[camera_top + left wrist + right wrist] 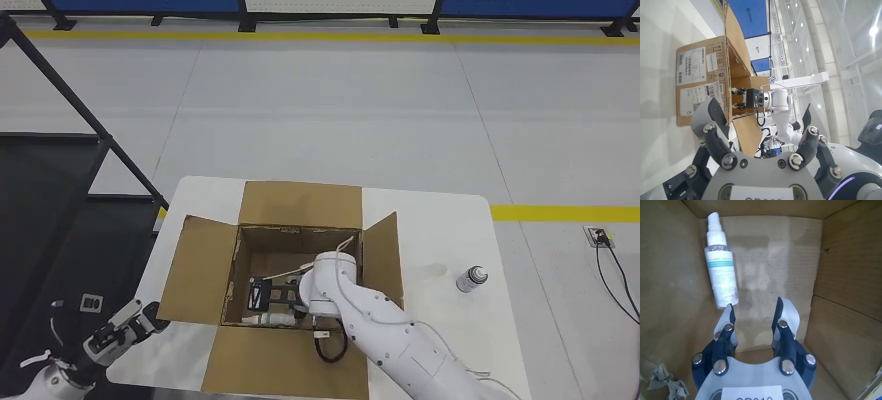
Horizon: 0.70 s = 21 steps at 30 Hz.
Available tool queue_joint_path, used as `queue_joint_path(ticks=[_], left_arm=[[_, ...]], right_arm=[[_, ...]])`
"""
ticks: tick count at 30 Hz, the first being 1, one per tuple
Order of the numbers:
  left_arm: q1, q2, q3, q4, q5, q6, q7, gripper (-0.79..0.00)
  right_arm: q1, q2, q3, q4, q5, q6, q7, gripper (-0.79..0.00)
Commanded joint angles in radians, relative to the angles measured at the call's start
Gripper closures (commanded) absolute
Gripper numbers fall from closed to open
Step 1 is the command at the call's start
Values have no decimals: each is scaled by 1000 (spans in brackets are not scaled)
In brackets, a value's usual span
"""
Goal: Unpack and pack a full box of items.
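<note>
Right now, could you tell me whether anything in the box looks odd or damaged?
Only small things: the spray bottle lies flat on the box floor by one wall, and a crumpled scrap sits in a corner.

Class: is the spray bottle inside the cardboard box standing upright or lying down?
Lying down. The spray bottle lies lengthwise along the box bottom, cap away from the open right gripper.

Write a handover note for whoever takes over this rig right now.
Left gripper: open, empty, outside the box, by the table edge.
Right gripper: open, empty, down inside the box, next to the spray bottle lying on the box floor.
Done: a small bottle stands on the table, apparently unpacked.
Left: lift out the spray bottle; crumpled paper sits in a box corner; then repack.
</note>
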Motion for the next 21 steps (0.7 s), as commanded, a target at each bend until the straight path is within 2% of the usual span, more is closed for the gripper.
queue_joint_path(ticks=[1, 9, 13, 21], left_arm=[[1, -1, -2, 2, -3, -1, 0, -785], [-7, -2, -4, 27, -15, -3, -11, -785], [-20, -2, -3, 48, -33, 0, -27, -785], [-50, -1, -9, 97, -71, 10, -74, -785]], right_arm=[[22, -10, -14, 29, 18, -13, -6, -785], [29, -14, -18, 37, 29, -19, -2, -785], [24, -15, -18, 43, 35, -21, -43, -785], [100, -61, -53, 192, 123, -18, -104, -785]])
